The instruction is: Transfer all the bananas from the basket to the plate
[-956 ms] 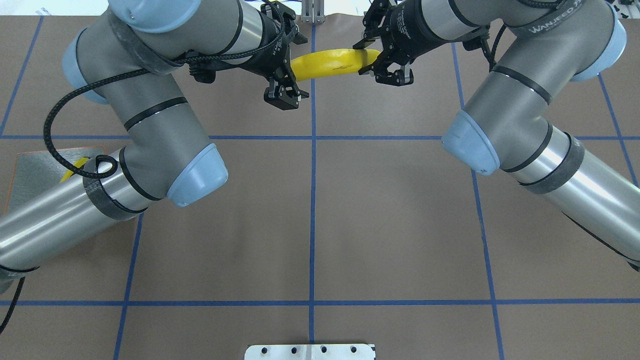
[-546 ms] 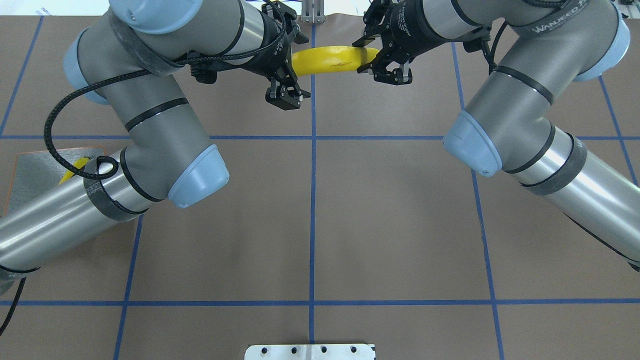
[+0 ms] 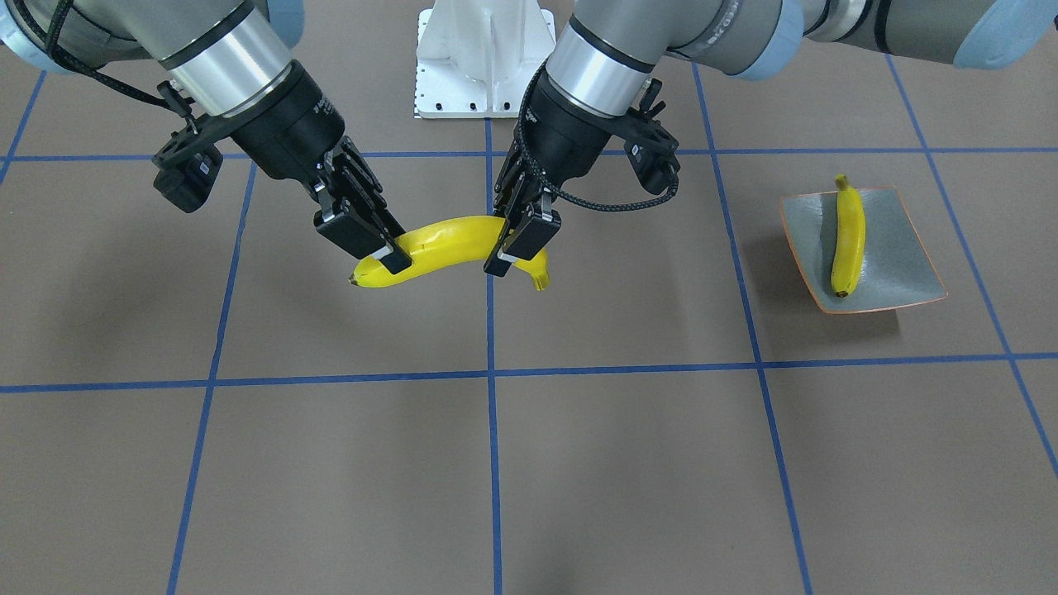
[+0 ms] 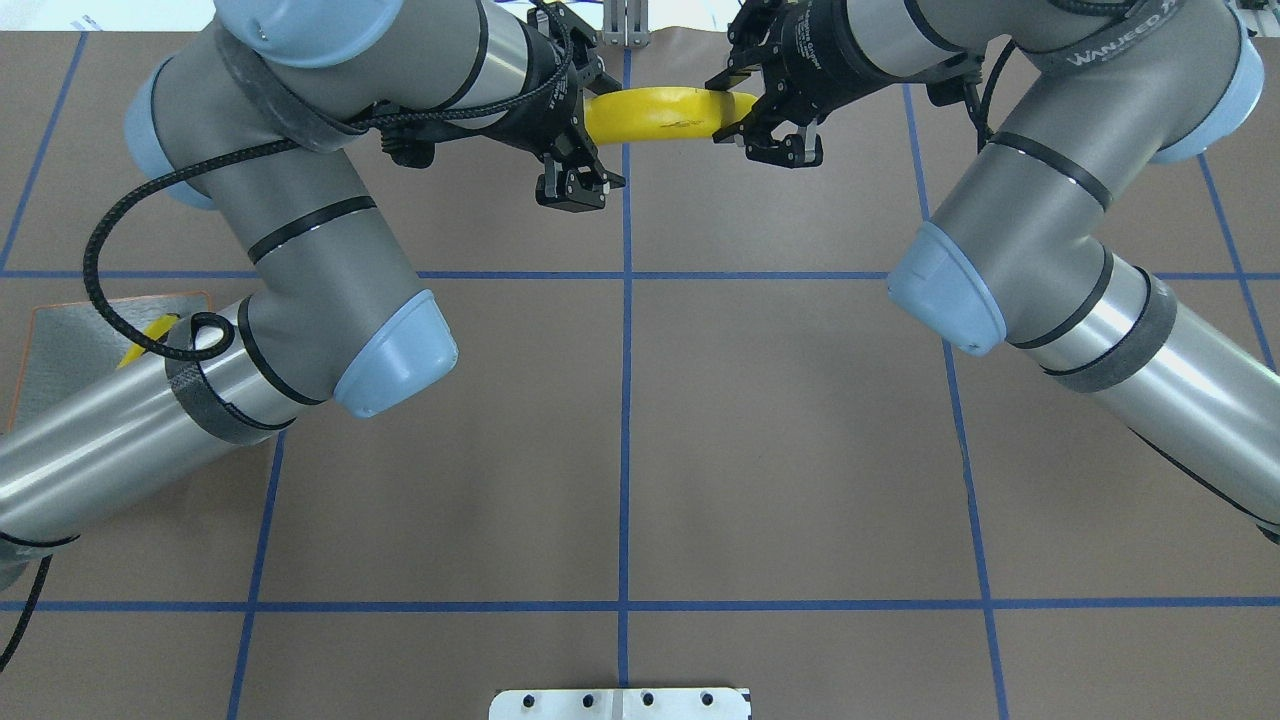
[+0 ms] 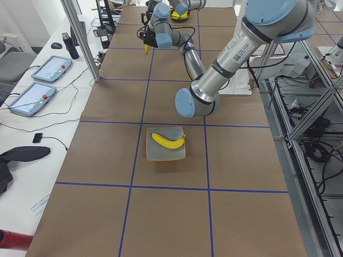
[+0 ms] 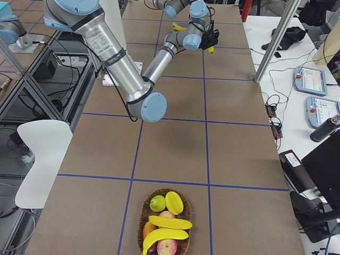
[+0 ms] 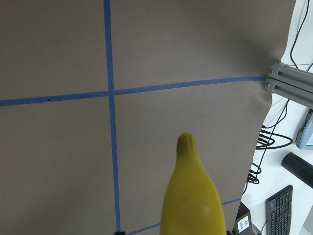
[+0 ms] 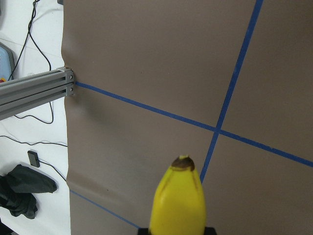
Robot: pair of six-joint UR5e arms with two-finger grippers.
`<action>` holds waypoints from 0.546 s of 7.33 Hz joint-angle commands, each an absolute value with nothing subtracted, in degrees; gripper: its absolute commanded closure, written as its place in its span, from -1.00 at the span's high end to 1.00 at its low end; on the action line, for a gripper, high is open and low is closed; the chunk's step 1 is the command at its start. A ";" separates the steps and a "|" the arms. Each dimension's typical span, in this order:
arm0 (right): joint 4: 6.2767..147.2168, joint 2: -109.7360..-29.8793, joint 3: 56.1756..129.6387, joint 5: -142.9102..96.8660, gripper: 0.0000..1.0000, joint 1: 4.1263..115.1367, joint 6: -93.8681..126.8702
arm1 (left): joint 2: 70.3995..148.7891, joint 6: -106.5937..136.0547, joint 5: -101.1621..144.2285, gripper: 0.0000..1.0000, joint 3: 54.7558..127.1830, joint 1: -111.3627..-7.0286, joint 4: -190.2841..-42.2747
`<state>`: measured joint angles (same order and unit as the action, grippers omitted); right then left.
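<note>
Banana (image 3: 446,240): hung in mid-air, its long axis spanning gripper to gripper
Right gripper (image 3: 380,252): was clamped on the dark-tipped end
Left gripper (image 3: 517,248): pinched the stem end, lay nearer the plate (image 3: 909,277)

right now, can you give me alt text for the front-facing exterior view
A yellow banana hangs above the brown table, gripped near one end by the right tool and near the other by the left tool. Off to the view's right, a second banana lies on a grey-green plate.
</note>
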<state>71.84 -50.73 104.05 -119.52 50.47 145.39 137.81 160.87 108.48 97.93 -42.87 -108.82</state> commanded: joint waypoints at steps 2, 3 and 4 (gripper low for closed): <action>71.81 -50.97 104.41 -119.53 0.99 50.45 144.32 | 137.03 162.07 107.23 -1.00 98.79 -42.89 -111.25; 71.20 -51.06 104.50 -119.53 1.00 50.62 144.06 | 136.76 162.07 107.23 -1.00 98.88 -42.89 -111.62; 69.36 -52.20 105.02 -119.88 1.00 51.23 143.97 | 136.58 161.64 107.23 -1.00 99.22 -42.89 -111.62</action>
<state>70.95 -51.28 104.60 -119.61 50.71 144.20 136.86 161.95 107.25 98.89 -42.88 -111.31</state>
